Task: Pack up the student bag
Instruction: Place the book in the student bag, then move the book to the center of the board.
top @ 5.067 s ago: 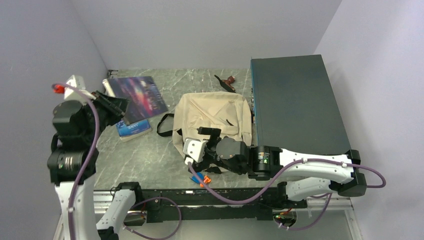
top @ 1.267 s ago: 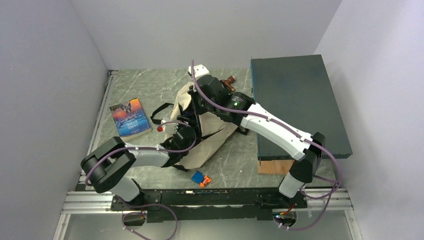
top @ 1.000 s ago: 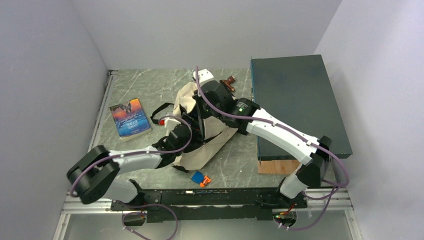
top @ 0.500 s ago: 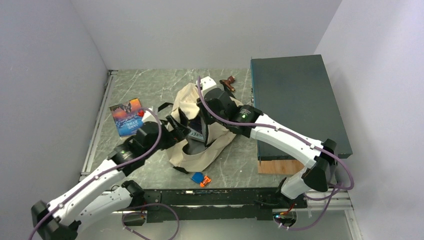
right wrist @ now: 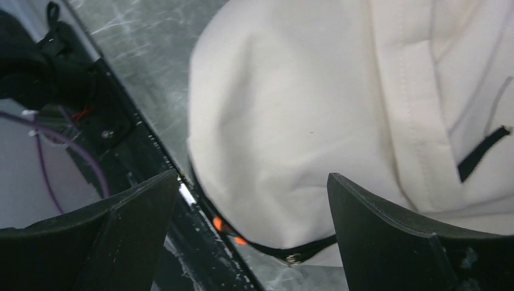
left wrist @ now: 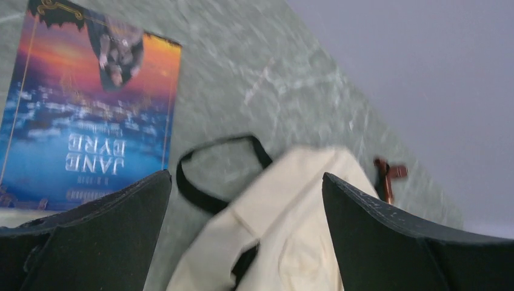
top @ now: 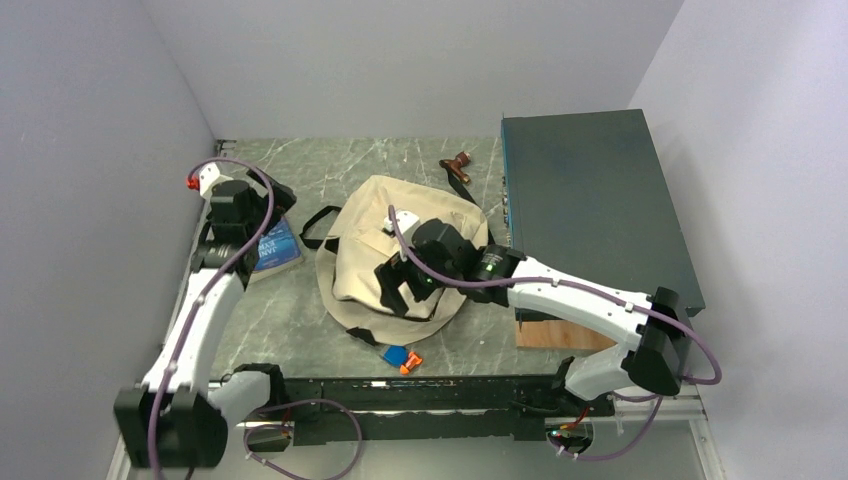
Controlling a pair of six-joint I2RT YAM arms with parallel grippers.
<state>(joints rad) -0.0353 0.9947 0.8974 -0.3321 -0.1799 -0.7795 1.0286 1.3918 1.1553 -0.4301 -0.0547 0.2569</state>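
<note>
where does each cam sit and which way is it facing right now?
Top external: above and behind, facing down on the table; left arm and right arm show.
Left wrist: on left arm, facing book and student bag; open left gripper shows.
Right wrist: on right arm, facing down at the student bag's edge; open right gripper shows.
Shared: both wrists see the student bag.

My left arm (top: 215, 290) hides most of the book (top: 280, 250). The blue and orange thing (top: 402, 357) beside the bag (top: 360, 260) is too small to identify.
</note>
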